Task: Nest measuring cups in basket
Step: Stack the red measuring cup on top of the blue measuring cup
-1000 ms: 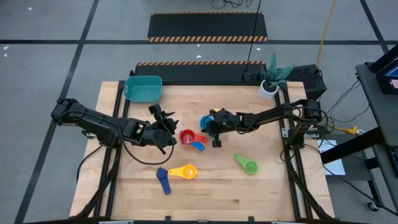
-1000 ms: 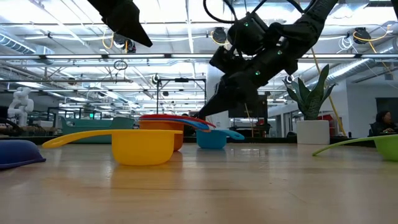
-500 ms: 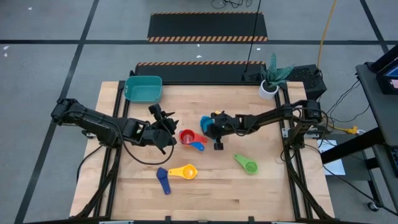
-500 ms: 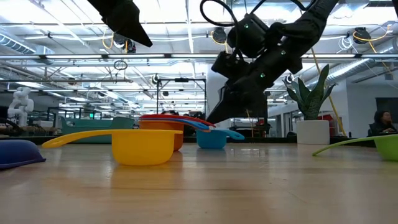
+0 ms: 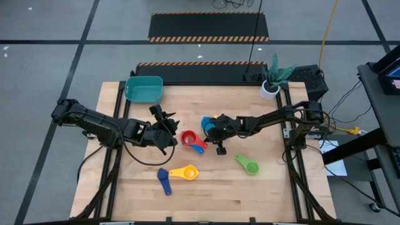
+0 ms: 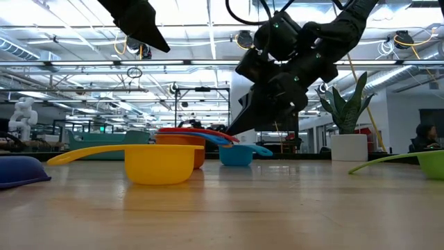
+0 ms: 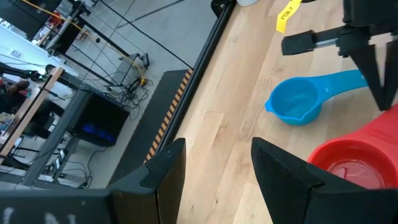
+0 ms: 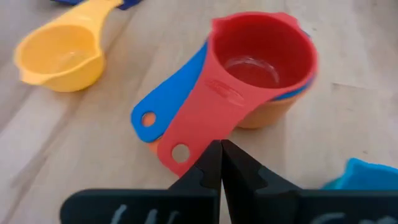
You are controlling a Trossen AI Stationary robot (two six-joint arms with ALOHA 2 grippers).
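Note:
A red cup (image 8: 261,56) sits nested on a blue cup and an orange cup (image 8: 273,112) at mid-table, their handles side by side. My right gripper (image 8: 219,149) is shut, with its tips at the red handle's free end. Just behind the stack lies a light blue cup (image 5: 206,122). My left gripper (image 7: 214,180) hangs open above the table to the left of the stack (image 5: 187,137) and holds nothing. Yellow (image 5: 187,172), dark blue (image 5: 164,182) and green (image 5: 249,165) cups lie nearer the front edge. The teal basket (image 5: 144,89) stands at the far left. My right gripper's shut fingertips come slanting down from the table's right to the free end of the red cup's handle (image 8: 181,152). Whether they touch it I cannot tell. The stack stands upright on the table.
A small white plant pot (image 5: 270,89) stands at the far right corner. Bare wood lies between the stack and the basket, and along the near edge.
My right gripper, still shut, has gone a little toward the table's near edge and down toward the red cup's handle, tipping as it went. The stack's handles have swung a little toward the near edge; the other cups have stayed where they were.

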